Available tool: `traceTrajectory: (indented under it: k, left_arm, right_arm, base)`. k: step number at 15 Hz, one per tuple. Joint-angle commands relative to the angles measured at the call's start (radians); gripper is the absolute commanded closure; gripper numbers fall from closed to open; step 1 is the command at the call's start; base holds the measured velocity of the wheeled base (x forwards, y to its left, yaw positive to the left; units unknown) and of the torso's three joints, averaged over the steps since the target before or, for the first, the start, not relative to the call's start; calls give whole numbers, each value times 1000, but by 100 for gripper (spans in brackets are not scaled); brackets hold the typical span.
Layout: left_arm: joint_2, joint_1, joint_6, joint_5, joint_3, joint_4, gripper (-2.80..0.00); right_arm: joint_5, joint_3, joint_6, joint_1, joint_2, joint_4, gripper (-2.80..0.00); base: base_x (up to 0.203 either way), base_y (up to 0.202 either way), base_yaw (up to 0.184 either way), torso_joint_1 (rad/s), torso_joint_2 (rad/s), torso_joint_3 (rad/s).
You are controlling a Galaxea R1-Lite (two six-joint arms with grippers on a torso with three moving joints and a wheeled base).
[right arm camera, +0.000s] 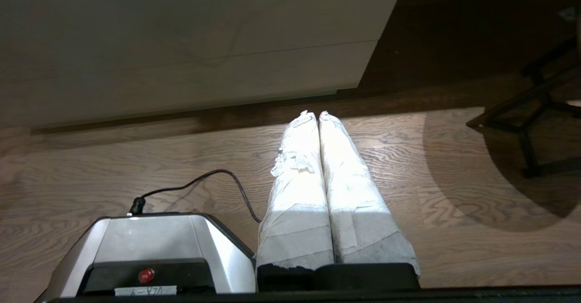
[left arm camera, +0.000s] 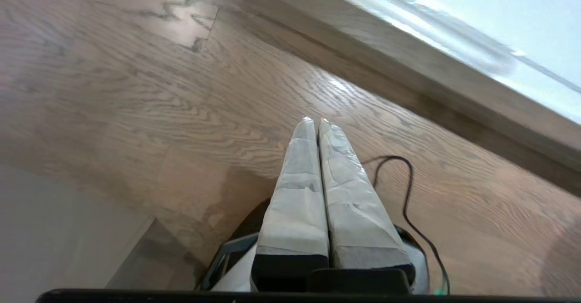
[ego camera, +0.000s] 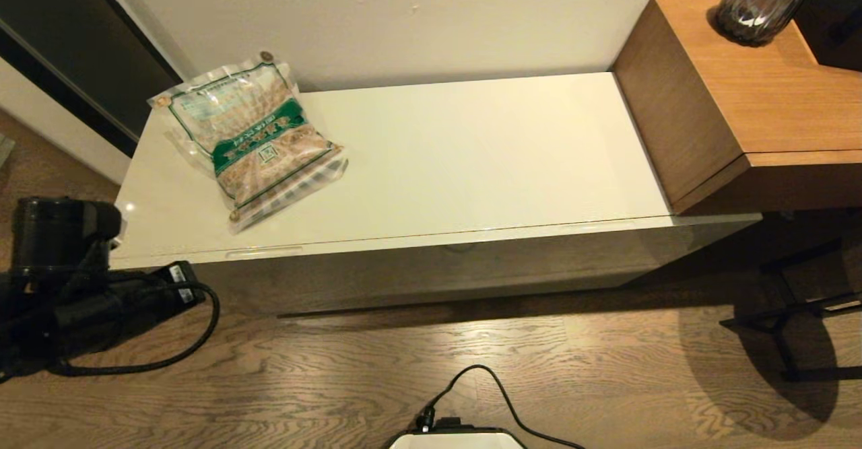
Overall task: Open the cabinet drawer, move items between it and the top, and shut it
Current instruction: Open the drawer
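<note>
Drawer (ego camera: pixel 431 267) closed, snack bag (ego camera: pixel 252 136) at ten o'clock on top (ego camera: pixel 471 159); left gripper (left arm camera: pixel 313 123) pinched empty, must reach the handle slot (ego camera: pixel 262 252); right gripper (right arm camera: pixel 313 114) parked, closed empty

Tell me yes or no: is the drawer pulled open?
No: the cabinet drawer sits flush under the top, its front closed.

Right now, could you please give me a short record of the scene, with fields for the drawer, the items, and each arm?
drawer: cabinet drawer closed, front flush under the top
items on top: one clear snack bag with a green band, lying flat near the left end
tissue pack: not visible
left gripper: fingers shut, empty, low over the wooden floor beside the cabinet's left end
right gripper: fingers shut, empty, low, pointing at the cabinet front
other: brown desk at right
</note>
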Motion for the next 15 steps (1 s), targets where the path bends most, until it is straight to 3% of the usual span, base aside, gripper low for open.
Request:
traceTrajectory:
  k: [1, 5, 8, 13, 15]
  left_arm:
    - [-190, -19, -1, 1, -21, 110, 0]
    - [-459, -42, 24, 4, -56, 426, 0]
    - [-733, -38, 105, 12, -75, 627, 0]
    - [-1163, -5, 191, 28, -166, 1113, 0]
    - [-1294, 21, 217, 31, -124, 1202, 0]
  right_arm:
    - [0, 2, 0, 0, 0, 0, 0]
    - [0, 0, 0, 0, 0, 0, 0]
    - [0, 2, 0, 0, 0, 0, 0]
    - [0, 2, 0, 0, 0, 0, 0]
    - [0, 1, 0, 0, 0, 0, 0]
  base:
    - [0, 0, 0, 0, 0, 0]
    - [0, 0, 0, 0, 0, 0]
    - [0, 0, 0, 0, 0, 0]
    - [0, 0, 0, 0, 0, 0]
    - [0, 0, 0, 0, 0, 0]
